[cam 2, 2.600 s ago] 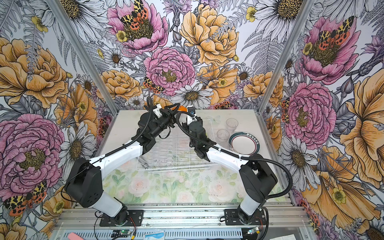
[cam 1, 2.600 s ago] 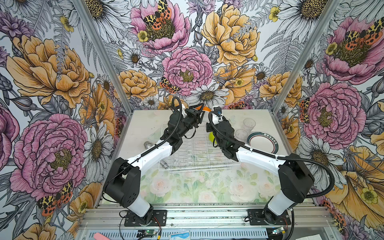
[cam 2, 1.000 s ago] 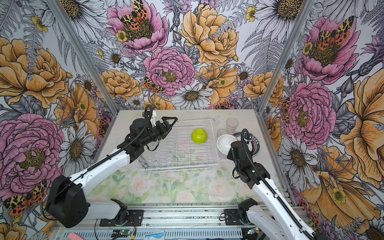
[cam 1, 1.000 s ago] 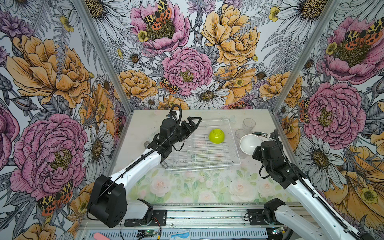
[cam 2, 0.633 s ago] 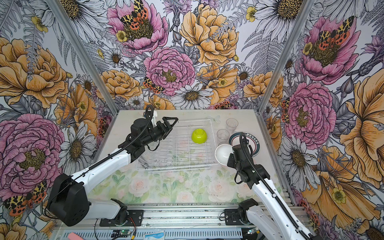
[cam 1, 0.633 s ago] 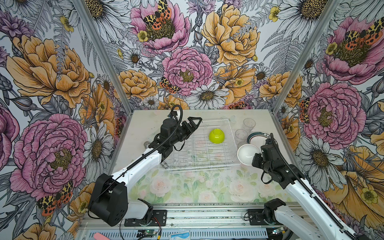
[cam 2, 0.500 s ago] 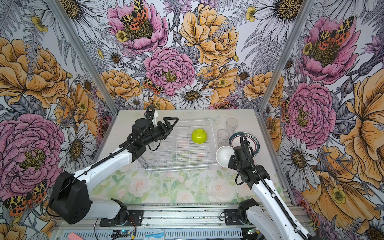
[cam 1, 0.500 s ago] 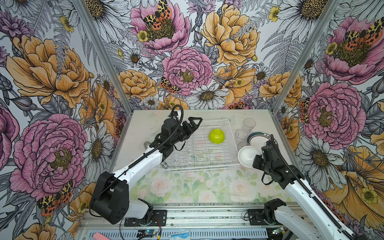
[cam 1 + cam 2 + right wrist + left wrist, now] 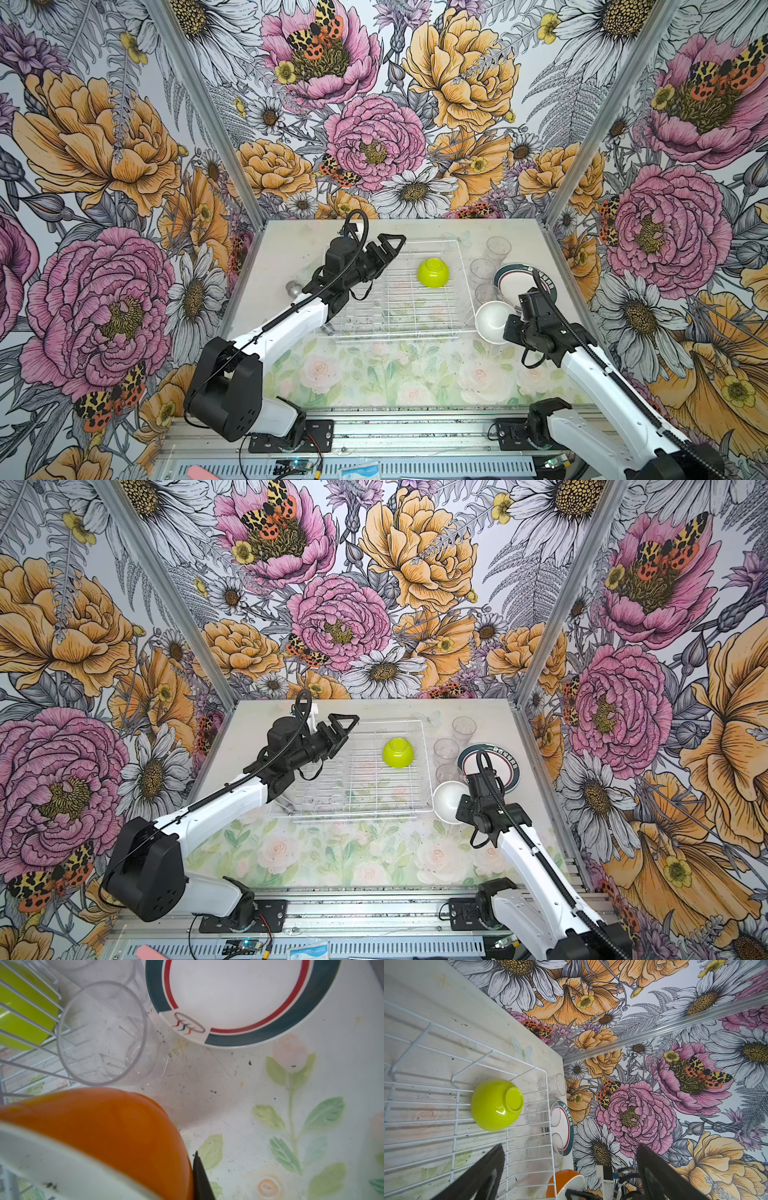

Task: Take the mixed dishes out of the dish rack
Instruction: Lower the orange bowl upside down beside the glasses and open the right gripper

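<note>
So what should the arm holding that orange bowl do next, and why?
Probably lower the orange bowl straight down onto the table. The right pincer is shut on its rim, it seems to hang tilted outside the dish rack, and the spot beneath looks bare, with a tumbler close beyond it.

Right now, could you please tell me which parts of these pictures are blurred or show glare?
Right wrist view: the orange bowl, close to the lens, is soft, while the plate is sharper. Left wrist view: a small glare spot sits on the green bowl. In both top views: the clear tumblers barely stand out.
</note>
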You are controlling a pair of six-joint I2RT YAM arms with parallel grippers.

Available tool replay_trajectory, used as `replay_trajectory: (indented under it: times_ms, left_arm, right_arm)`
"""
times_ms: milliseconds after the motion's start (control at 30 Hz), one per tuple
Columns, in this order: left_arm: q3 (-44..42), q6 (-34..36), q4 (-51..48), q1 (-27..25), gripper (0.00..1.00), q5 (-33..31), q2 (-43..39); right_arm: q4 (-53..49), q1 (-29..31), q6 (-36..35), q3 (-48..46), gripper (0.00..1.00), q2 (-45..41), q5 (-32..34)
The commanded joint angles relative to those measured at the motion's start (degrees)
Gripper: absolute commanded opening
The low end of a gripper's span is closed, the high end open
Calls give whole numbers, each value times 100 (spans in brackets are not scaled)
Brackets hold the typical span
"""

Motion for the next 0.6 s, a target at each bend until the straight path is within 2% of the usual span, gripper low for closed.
replay_trajectory:
  times_ms: [0, 300, 567]
  left_arm:
    - [-24, -12, 173, 6, 99, 146, -10]
    - [-410, -49, 315, 54, 99, 82, -311]
    - [-527, -45, 228, 85, 99, 120, -684]
  right_arm:
    - [57, 8, -122, 44, 0, 161, -449]
    - [70, 16, -210, 57, 0, 408, -955]
    - [63, 16, -156, -71, 0, 563, -804]
